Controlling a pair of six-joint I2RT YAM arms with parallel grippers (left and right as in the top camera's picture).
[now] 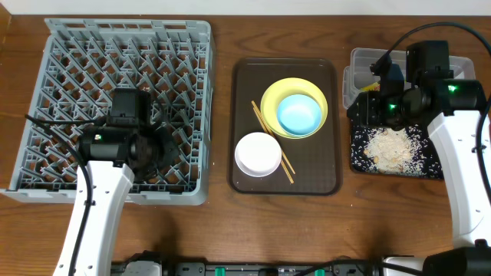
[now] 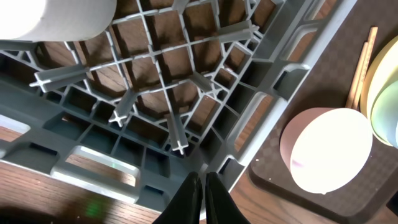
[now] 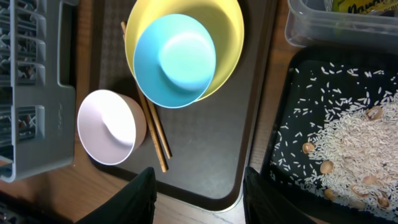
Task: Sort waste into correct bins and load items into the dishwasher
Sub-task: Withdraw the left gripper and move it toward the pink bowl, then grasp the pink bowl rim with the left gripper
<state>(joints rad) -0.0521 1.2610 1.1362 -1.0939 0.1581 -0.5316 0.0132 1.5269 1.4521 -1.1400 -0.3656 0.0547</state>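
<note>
While the left end effector sits pinched shut, empty, over the rack's near side, the right end effector gapes wide and empty above the brown tray. Snatch the blue bowl and the yellow bowl beneath could drag, scattering the chopsticks.

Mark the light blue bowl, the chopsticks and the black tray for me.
light blue bowl (image 3: 174, 59), right wrist view, centre of its inside.
chopsticks (image 3: 155, 137), right wrist view, lower exposed stretch.
black tray (image 3: 298, 74), right wrist view, floor near a corner.
</note>
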